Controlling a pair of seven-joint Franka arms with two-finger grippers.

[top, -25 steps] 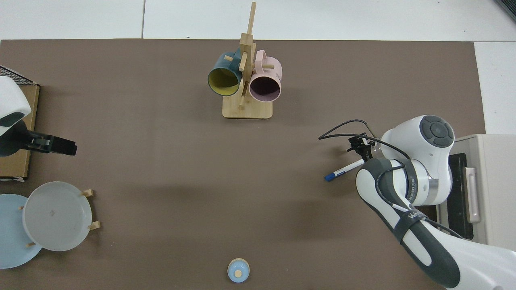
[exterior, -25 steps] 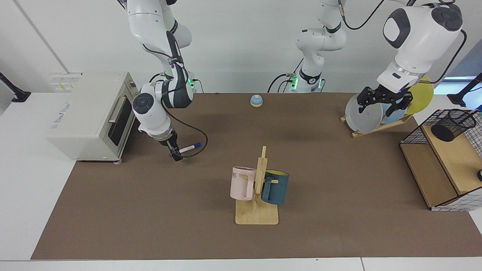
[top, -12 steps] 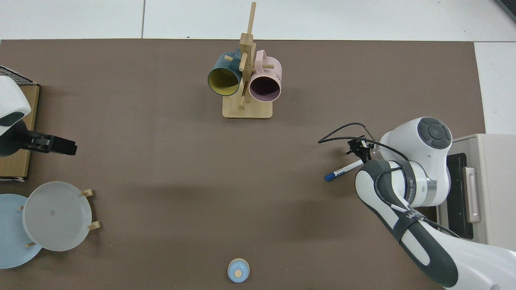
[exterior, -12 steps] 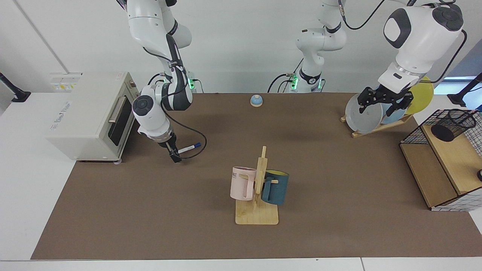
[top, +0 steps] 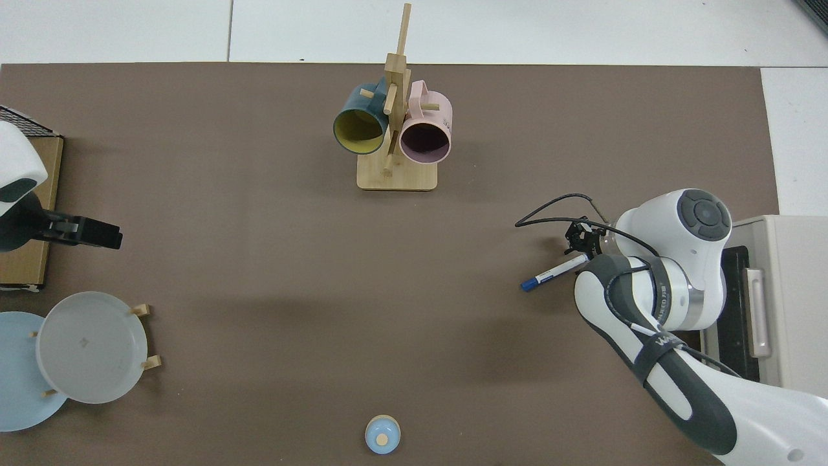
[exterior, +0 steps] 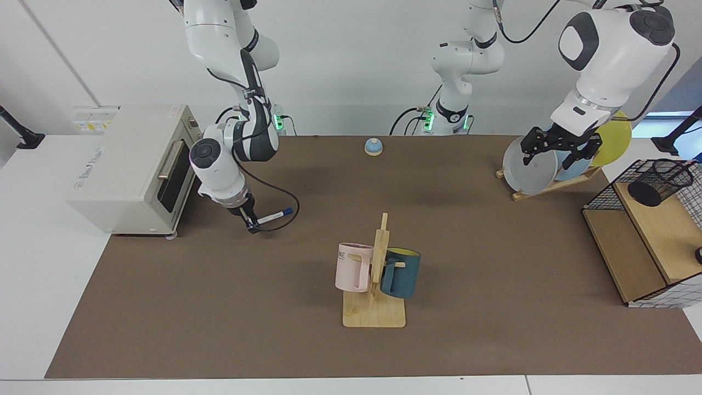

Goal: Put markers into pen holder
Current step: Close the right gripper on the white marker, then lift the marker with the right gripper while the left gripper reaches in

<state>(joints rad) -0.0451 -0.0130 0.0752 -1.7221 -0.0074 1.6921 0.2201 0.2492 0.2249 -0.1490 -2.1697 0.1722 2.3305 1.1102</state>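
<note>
The marker (exterior: 272,216) (top: 554,271) lay on the brown mat (exterior: 219,307) near the toaster oven (exterior: 131,164), its white end at the right gripper (exterior: 251,224) (top: 580,241); whether the fingers clasped it could not be told. The left gripper (exterior: 556,151), spread wide, waited by the plates (exterior: 529,167), near the pen holder (exterior: 658,181).

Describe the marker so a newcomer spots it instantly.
Find the white toaster oven at the mat's end; the right gripper is lowered beside it. At its tip lies the marker: slim, white-barrelled, blue-capped, next to a looping black cable.
</note>
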